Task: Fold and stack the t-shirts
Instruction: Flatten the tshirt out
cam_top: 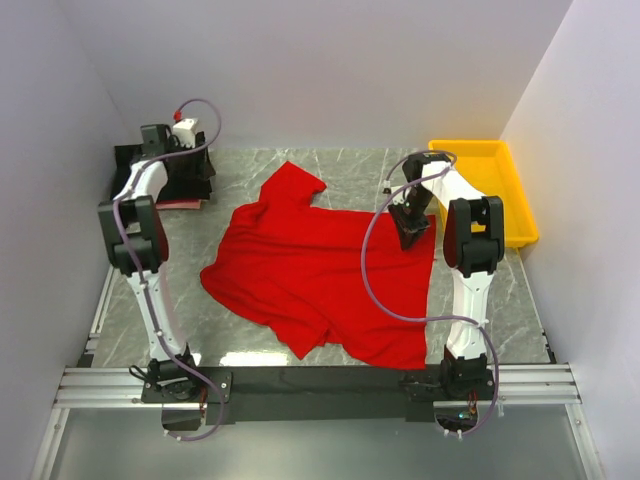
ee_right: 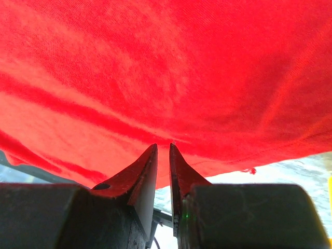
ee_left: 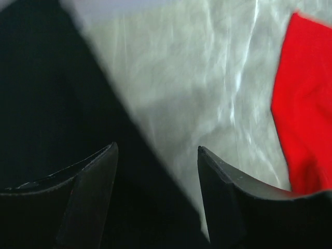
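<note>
Plain bright red cloth t-shirt point(cam_top: 320, 270) with its upper-right edge under the nearly shut, empty right gripper point(ee_right: 163, 147); left gripper point(ee_left: 157, 149) gaping, empty, well off at upper left.

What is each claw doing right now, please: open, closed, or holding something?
Left claw: open, holding nothing.
Right claw: closed, holding nothing.
</note>
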Controlling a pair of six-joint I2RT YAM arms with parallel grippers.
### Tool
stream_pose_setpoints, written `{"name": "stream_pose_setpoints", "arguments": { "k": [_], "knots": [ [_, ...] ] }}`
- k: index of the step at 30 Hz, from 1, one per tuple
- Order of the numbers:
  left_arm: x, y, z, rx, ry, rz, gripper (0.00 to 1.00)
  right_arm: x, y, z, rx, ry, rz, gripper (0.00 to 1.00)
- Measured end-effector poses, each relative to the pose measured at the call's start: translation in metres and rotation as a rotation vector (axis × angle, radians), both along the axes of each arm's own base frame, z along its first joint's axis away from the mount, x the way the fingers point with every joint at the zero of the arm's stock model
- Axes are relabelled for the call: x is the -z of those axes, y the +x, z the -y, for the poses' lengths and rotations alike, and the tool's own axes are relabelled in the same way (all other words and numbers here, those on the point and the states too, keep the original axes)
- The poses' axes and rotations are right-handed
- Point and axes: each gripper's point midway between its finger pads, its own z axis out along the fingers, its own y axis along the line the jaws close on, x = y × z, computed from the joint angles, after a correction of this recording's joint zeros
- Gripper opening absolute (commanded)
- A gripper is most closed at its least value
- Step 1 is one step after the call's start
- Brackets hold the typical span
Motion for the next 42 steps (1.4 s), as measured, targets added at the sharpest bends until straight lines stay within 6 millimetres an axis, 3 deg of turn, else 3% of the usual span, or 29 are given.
{"name": "stream_pose_setpoints", "arguments": {
  "k": [3,9,13,17,20,22,28,32,35,38,42],
  "knots": [
    [0.001,-0.034,-0.001,-0.023,-0.042,-0.074,0.66,0.004,0.0,0.006,-0.003,-0.032,0.004,0.21],
    [-0.005,-0.093,0.058,0.104,-0.125,-0.182,0.74,0.009,0.003,0.019,-0.005,-0.11,0.014,0.18],
    [0.019,-0.127,0.092,0.173,-0.151,-0.29,0.7,0.017,0.017,0.024,0.003,-0.152,0.026,0.15],
    [0.033,-0.143,0.106,0.187,-0.129,-0.361,0.5,0.024,0.023,0.028,-0.005,-0.199,0.024,0.11],
    [0.042,-0.141,0.098,0.142,-0.074,-0.39,0.09,0.025,0.034,0.032,-0.02,-0.249,0.044,0.08],
    [0.052,-0.134,0.086,0.091,-0.022,-0.406,0.01,0.025,0.041,0.033,-0.031,-0.279,0.055,0.08],
    [0.075,-0.134,0.052,-0.054,0.106,-0.464,0.01,0.024,0.066,0.034,-0.079,-0.368,0.128,0.05],
    [0.077,-0.134,0.039,-0.11,0.147,-0.471,0.35,0.022,0.095,0.031,-0.125,-0.441,0.231,0.04],
    [0.076,-0.135,0.037,-0.122,0.138,-0.467,0.47,0.02,0.121,0.028,-0.16,-0.501,0.33,0.06],
    [0.065,-0.144,0.038,-0.113,0.111,-0.451,0.48,0.018,0.144,0.025,-0.171,-0.534,0.417,0.14],
    [0.02,-0.142,0.044,-0.088,0.07,-0.346,0.45,0.013,0.148,0.021,-0.176,-0.498,0.451,0.27]
  ]
}}
